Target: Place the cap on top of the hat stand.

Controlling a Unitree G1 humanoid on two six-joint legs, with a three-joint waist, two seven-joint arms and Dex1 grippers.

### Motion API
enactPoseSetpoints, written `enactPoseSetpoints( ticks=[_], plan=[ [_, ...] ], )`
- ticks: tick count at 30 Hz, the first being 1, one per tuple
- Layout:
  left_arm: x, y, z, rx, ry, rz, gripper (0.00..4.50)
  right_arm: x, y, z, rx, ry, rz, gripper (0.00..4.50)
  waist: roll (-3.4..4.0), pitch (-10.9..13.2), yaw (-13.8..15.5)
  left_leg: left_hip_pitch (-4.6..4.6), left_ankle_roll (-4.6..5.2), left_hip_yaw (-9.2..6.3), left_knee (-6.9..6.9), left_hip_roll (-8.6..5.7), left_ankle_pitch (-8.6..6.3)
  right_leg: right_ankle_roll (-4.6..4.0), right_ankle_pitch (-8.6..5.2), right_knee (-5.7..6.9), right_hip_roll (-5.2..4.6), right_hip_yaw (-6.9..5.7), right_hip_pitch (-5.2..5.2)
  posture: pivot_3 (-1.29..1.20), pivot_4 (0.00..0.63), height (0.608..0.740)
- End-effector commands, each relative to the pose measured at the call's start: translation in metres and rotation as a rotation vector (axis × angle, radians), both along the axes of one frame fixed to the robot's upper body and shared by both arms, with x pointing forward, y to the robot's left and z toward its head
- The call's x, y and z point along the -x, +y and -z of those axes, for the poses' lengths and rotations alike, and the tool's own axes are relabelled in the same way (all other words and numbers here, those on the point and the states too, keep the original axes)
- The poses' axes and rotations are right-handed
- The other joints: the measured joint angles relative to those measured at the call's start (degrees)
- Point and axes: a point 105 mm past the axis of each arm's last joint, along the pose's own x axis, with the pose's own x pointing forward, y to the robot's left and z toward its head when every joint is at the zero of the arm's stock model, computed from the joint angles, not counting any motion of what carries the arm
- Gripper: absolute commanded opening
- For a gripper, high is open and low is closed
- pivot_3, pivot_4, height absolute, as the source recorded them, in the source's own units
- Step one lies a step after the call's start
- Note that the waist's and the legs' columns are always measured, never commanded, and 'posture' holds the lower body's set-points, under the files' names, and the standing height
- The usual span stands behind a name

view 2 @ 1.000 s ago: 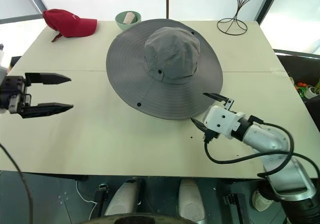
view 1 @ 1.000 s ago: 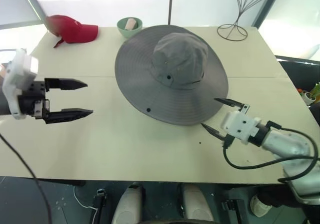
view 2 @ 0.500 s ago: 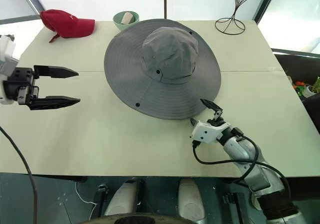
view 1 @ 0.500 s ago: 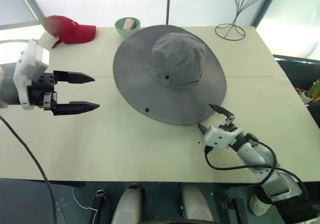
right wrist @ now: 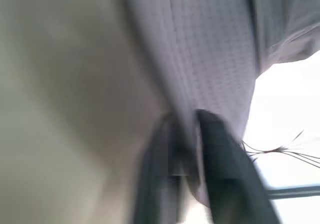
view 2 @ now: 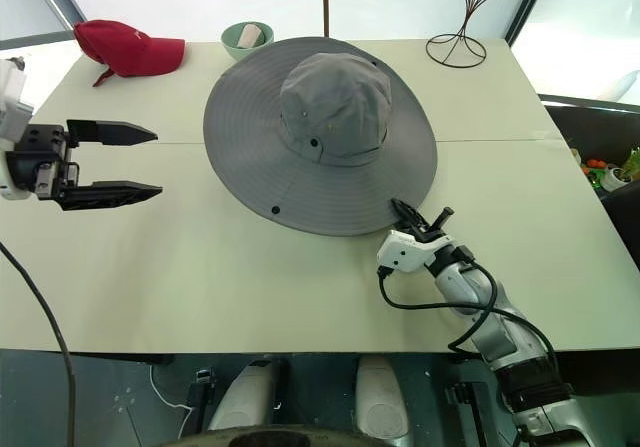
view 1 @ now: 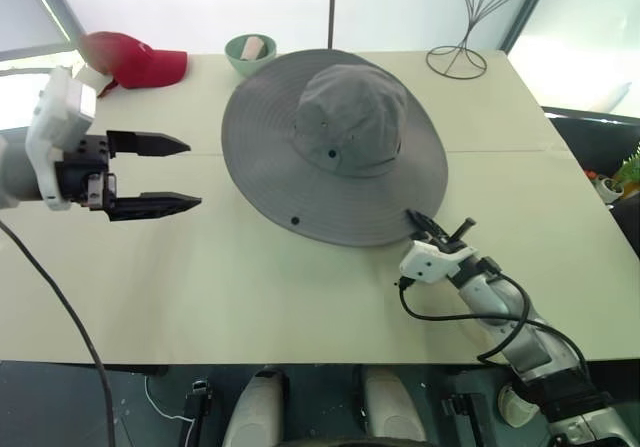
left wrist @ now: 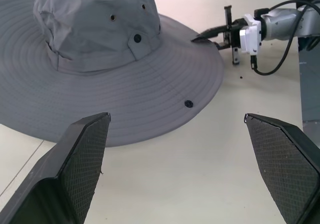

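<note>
Large grey floppy-brimmed fabric cap (view 1: 335,147) lying on the beige surface (view 1: 250,287); near-right brim edge pinched by right gripper (view 1: 420,224) fingers; left gripper (view 1: 170,175) fingers spread wide, empty.

Red baseball cap (view 1: 135,62) beside green bowl (view 1: 250,52) on table (view 1: 250,277).

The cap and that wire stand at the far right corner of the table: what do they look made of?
The cap: soft grey woven fabric, matte, judging by the creased crown, stitched rings round the brim and small eyelets. The brim looks floppy; the right gripper is shut on its near edge. The wire stand: thin dark wire, probably metal, seen from its slim hoops and ring base; its finish is unclear.
</note>
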Motion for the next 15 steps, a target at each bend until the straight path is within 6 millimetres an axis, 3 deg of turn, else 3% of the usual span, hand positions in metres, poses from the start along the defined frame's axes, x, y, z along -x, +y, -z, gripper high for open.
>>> enactPoseSetpoints(
  ticks=[1, 8, 15],
  plan=[
    [0.001, 0.002, -0.008, -0.006, -0.045, -0.009, 4.50, 0.002, -0.007, -0.030, 0.016, -0.106, 0.004, 0.03, 0.00, 0.00, -0.01, 0.00, 0.00, 0.00, 0.00, 0.00, 0.00, 0.00, 0.00, 0.00, 0.00, 0.00, 0.00, 0.00, 0.150, 0.740],
    [-0.002, -0.001, -0.004, 0.006, -0.052, -0.007, 4.50, 0.004, -0.012, -0.077, 0.170, -0.149, -0.060, 0.03, 0.02, 0.01, -0.08, 0.00, 0.00, 0.00, 0.01, 0.00, 0.00, 0.00, 0.00, 0.00, 0.01, 0.01, 0.00, 0.00, 0.150, 0.740],
    [-0.006, -0.003, -0.001, 0.010, -0.060, -0.005, 4.50, -0.003, -0.005, -0.080, 0.233, -0.121, -0.099, 0.03, 0.02, 0.01, -0.06, 0.00, 0.00, 0.00, 0.00, 0.02, 0.00, 0.00, 0.00, -0.01, 0.02, 0.01, 0.00, 0.00, 0.150, 0.740]
  ],
)
